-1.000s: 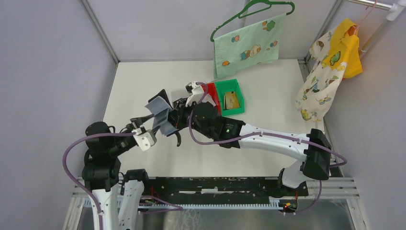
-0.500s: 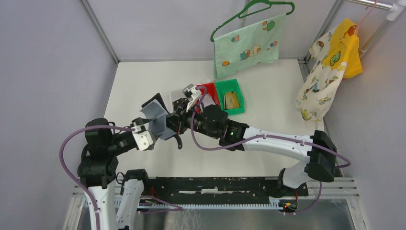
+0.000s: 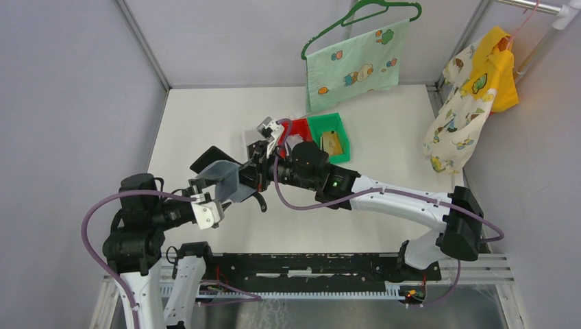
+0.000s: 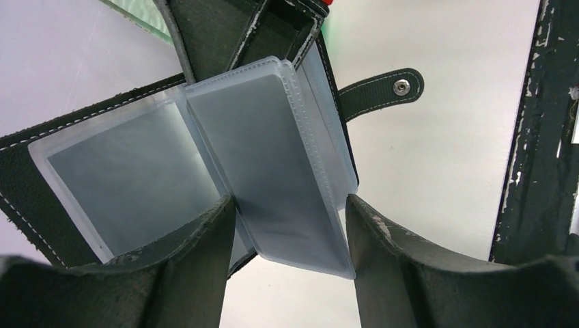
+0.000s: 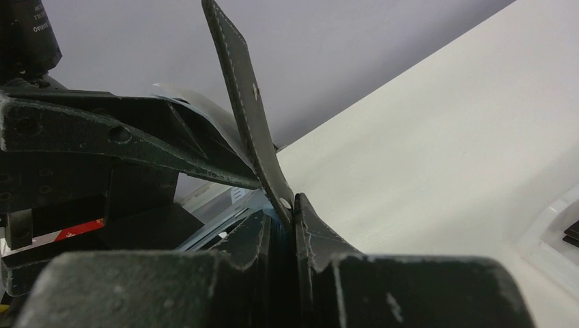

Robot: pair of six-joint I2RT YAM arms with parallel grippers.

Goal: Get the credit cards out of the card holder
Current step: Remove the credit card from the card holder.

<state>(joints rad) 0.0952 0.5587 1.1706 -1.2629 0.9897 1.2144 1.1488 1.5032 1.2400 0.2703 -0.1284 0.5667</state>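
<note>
— Where do we have the card holder (image 3: 229,181)?
— Up off the table (image 3: 384,137), between our two arms, folded open with its clear sleeves (image 4: 273,157) fanned out. Our right gripper (image 5: 293,212) is pinched tight on its black edge
— And our left gripper (image 4: 287,219)?
— Jaws wide apart, with the sleeves' lower end between them; we cannot tell whether they touch
— The credit cards (image 3: 332,144)?
— We see none for certain, only a small tan packet lying in the green bin (image 3: 337,160), just beside the red bin (image 3: 302,127)

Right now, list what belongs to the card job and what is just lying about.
Job: card holder, left gripper, right gripper clamped on the holder.
Lying about: tan packet in the green bin, red bin, green cloth on its hanger, yellow and white clothes.
</note>
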